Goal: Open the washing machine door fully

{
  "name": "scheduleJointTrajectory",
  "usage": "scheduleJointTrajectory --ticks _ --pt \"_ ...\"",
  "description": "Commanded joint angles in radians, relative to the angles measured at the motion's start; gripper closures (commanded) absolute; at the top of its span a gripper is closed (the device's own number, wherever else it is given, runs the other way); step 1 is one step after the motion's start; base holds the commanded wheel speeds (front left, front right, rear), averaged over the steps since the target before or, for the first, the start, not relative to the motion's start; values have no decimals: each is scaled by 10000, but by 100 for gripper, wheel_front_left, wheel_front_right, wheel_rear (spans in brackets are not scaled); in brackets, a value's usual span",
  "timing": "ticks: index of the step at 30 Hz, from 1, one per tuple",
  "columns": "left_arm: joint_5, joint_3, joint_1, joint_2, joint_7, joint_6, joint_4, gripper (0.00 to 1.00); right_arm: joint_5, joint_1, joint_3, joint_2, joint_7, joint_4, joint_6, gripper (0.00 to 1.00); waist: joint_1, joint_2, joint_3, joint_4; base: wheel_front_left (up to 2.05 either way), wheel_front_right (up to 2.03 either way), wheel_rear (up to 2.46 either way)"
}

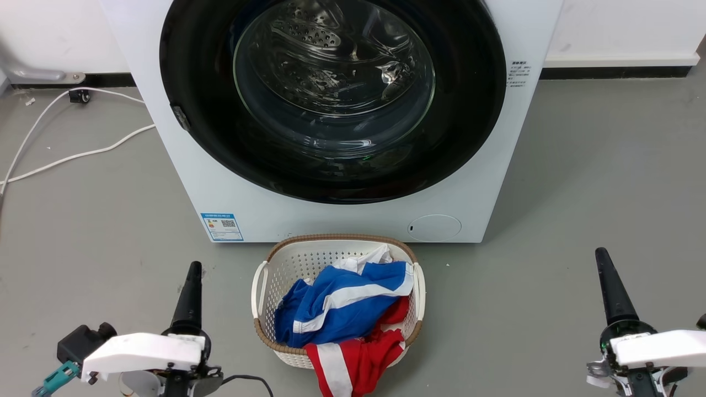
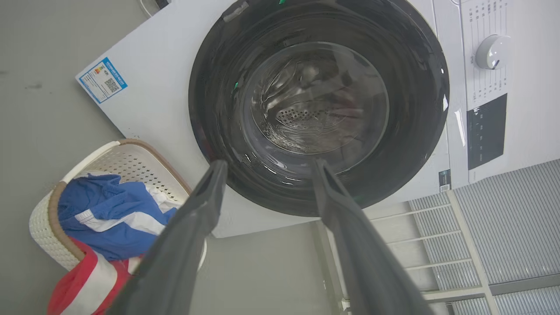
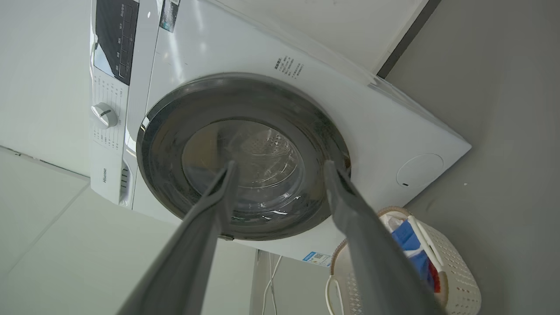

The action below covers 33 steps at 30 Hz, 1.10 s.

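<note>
left gripper (image 2: 269,164): fingers spread apart | right gripper (image 3: 280,164): fingers spread apart | both held low, pointing forward

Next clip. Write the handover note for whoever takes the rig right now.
Left gripper: open, empty, short of the machine. Right gripper: the same.
Glossy black round washing machine door with glass centre: shut, flush on the big white front-loading washing machine.
White perforated laundry basket of blue and red clothes stands on the floor just before it.
Done: nothing. Left: grasp the door, swing it fully open.
</note>
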Motion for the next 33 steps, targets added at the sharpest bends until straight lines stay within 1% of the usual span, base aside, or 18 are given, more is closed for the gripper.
scheduleJointTrajectory --ticks 1,7,8,18,27,33 --pt "719 -129 -46 39 -148 154 -295 0 -802 -24 66 -27 -135 -379 15 0 0 -1 2 -1 0 0 0" --pt "2051 -392 27 48 -383 436 -477 0 -2425 132 260 -24 -372 -706 16 0 0 -1 10 0 0 0 0" --pt "2051 -392 27 48 -383 436 -477 0 -2425 132 260 -24 -372 -706 16 0 0 -1 10 0 0 0 0" --pt "3699 -875 145 267 -747 813 -722 0 -4503 382 452 -21 -729 -917 17 0 0 -1 14 5 0 0 0" --pt "4856 -1287 256 430 -1041 999 -908 0 -5781 541 485 -18 -1023 -1110 18 0 0 -1 27 14 0 0 0" --pt "5563 -1478 326 494 -1226 1072 -984 0 -6431 661 480 -15 -1205 -1318 18 0 0 -1 39 17 0 0 0"
